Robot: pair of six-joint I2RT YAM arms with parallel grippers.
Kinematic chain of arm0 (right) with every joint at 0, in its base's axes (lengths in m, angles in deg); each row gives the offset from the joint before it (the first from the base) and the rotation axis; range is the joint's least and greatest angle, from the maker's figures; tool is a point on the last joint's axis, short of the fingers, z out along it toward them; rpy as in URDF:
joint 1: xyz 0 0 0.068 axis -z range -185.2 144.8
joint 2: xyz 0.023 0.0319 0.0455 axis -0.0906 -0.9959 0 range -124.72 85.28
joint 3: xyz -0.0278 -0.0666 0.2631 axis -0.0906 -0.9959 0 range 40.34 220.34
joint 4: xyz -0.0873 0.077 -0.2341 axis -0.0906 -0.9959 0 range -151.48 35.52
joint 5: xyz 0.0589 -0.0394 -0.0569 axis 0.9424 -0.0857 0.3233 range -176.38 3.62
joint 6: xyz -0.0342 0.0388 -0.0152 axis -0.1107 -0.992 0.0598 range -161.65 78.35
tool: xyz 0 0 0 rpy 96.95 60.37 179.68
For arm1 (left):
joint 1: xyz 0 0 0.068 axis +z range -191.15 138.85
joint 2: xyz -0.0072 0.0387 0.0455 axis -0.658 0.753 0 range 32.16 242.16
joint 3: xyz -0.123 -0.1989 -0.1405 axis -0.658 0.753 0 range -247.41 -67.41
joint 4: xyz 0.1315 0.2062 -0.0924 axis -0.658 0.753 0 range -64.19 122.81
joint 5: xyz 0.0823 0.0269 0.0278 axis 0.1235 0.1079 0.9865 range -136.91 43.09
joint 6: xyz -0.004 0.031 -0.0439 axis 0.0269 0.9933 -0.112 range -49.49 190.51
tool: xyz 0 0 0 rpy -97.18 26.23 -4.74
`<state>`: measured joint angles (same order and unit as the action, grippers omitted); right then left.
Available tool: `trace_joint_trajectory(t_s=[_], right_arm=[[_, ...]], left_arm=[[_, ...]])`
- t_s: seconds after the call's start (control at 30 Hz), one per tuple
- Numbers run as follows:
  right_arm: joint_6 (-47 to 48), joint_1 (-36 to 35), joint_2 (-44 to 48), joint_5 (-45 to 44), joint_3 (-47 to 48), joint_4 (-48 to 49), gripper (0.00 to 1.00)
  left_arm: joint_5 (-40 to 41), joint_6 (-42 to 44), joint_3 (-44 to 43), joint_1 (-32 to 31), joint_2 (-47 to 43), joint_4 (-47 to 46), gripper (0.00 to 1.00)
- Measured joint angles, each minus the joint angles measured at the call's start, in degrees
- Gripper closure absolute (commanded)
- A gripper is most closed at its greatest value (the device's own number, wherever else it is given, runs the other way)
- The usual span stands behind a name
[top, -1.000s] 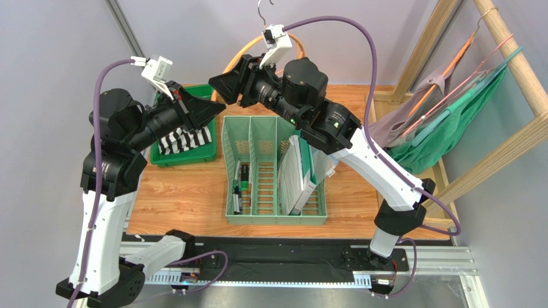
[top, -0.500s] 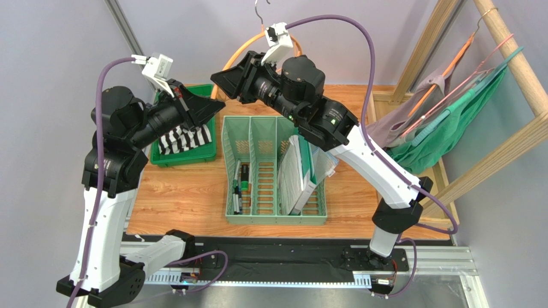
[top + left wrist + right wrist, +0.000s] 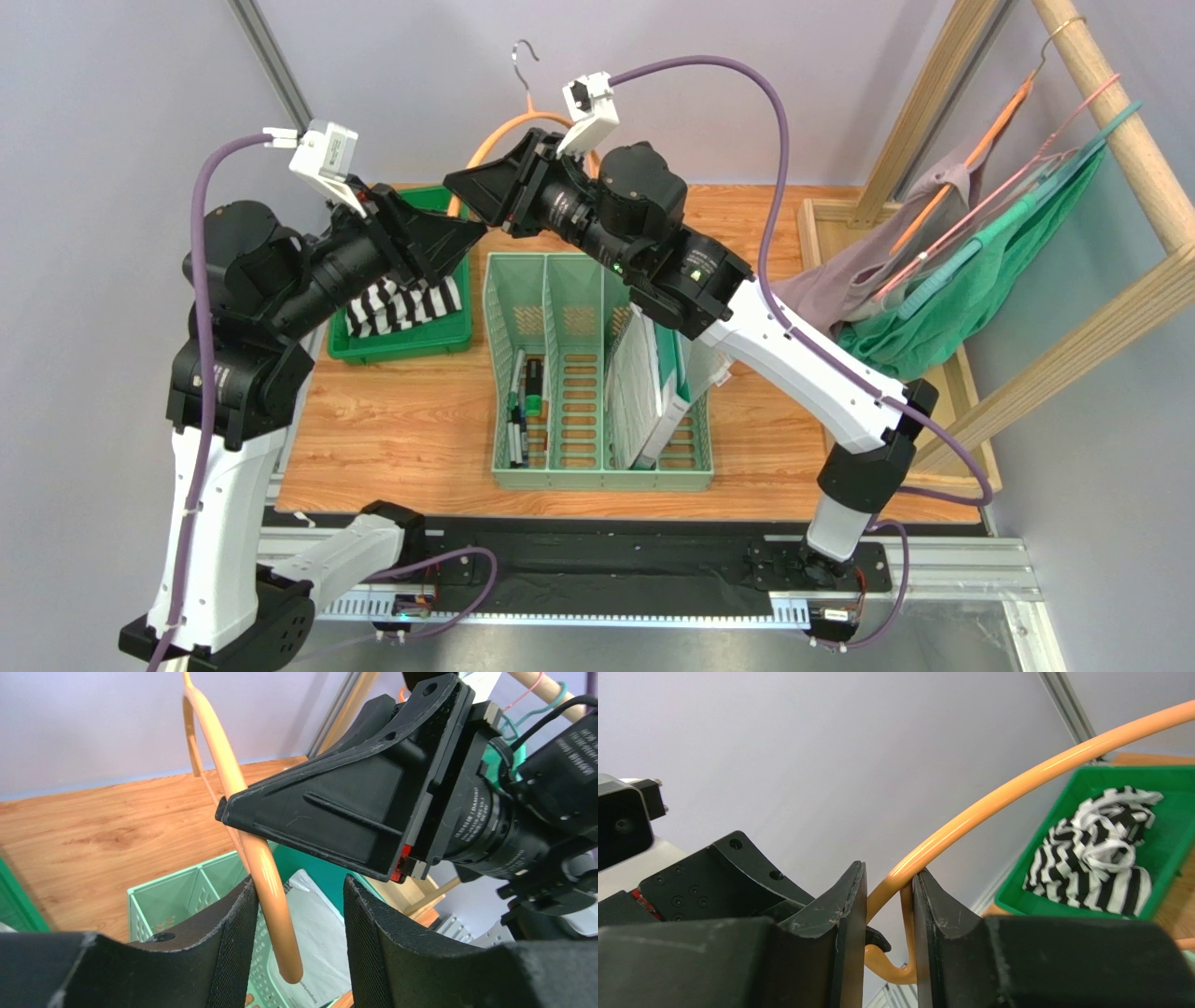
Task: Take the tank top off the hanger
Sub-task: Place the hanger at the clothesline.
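Overhead, both arms are raised above the tabletop, their tips meeting toward 11 o'clock. The right end effector is pinched tight on the orange hanger, gripping the thick curved shoulder near its lower end. The left end effector stands with jaws parted, straddling the lower end of one hanger arm without clamping it. The rod lies close against one finger, with a clear gap to the other. The tank top, striped black and white, is off the hanger and lies crumpled in the green bin at 10 o'clock. A pale green slotted organizer holding papers occupies the centre. A wooden rack at 3 o'clock carries other garments.
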<state>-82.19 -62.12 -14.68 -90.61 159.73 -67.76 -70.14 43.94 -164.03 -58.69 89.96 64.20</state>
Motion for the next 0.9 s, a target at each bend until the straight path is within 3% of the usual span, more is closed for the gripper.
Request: trace_joint_trajectory(t_s=[0.23, 0.53, 0.9], right_arm=[[1.5, 0.4, 3.3, 2.3, -6.6, 8.1, 1.00], [4.7, 3.6, 7.0, 2.6, -8.9, 11.8, 1.00], [15.0, 14.9, 8.3, -12.0, -8.8, 10.8, 1.00]], left_arm=[[-0.2, -0.4, -0.5, -0.1, -0.5, -0.5, 0.44], [1.4, -1.8, -1.2, -0.1, -1.9, 0.9, 0.40], [3.8, -6.2, -2.5, -0.1, -11.2, 4.3, 0.40]])
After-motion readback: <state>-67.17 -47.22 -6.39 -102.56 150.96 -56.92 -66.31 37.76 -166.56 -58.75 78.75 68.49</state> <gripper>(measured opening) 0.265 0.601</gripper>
